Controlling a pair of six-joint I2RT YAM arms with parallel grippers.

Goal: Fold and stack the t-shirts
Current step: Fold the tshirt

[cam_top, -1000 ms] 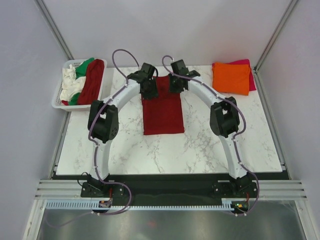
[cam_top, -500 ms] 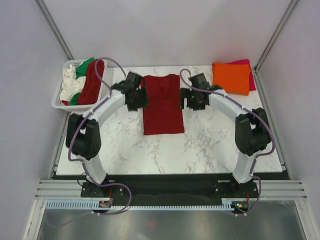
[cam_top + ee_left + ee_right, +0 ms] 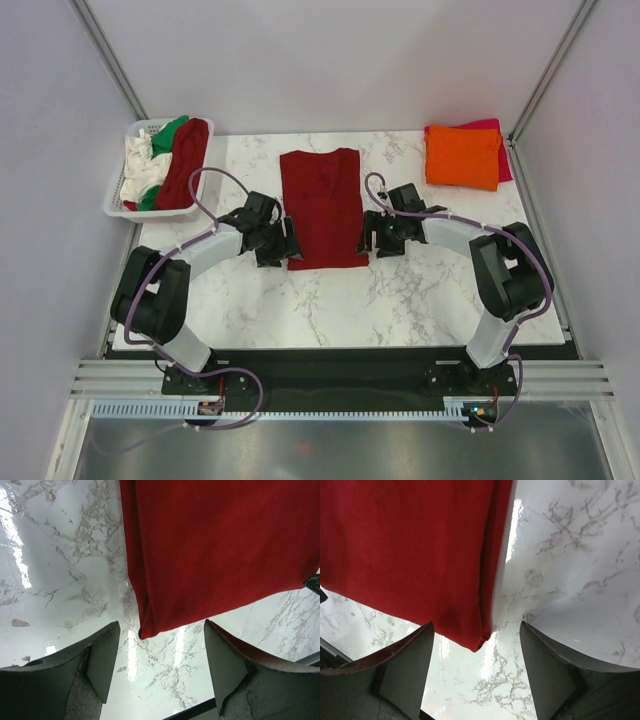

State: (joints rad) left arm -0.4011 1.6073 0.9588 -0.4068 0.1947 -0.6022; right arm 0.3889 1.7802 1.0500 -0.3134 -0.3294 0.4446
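Observation:
A dark red t-shirt (image 3: pixel 322 205) lies on the marble table (image 3: pixel 420 290) as a long flat strip. My left gripper (image 3: pixel 283 245) stands open at its near left corner, low over the marble. In the left wrist view that corner of the dark red t-shirt (image 3: pixel 210 550) shows between the fingers of the left gripper (image 3: pixel 161 630), ungripped. My right gripper (image 3: pixel 370 238) stands open at the near right corner. The right wrist view shows the dark red t-shirt (image 3: pixel 410 545) ending between the right gripper (image 3: pixel 476 627) fingers. An orange t-shirt (image 3: pixel 462 157) lies folded on a magenta-pink one (image 3: pixel 503 160) at the back right.
A white lattice basket (image 3: pixel 115 205) hangs off the table's back left corner. It holds crumpled white (image 3: pixel 137 170), green (image 3: pixel 167 132) and dark red (image 3: pixel 183 165) t-shirts. Grey walls close in on both sides. The table's near edge (image 3: pixel 340 348) runs just ahead of the arm bases.
Both arms have drawn back from the dark red t-shirt's far end to its near corners. Both grippers have opened. The shirt's far end now lies flat and uncovered.

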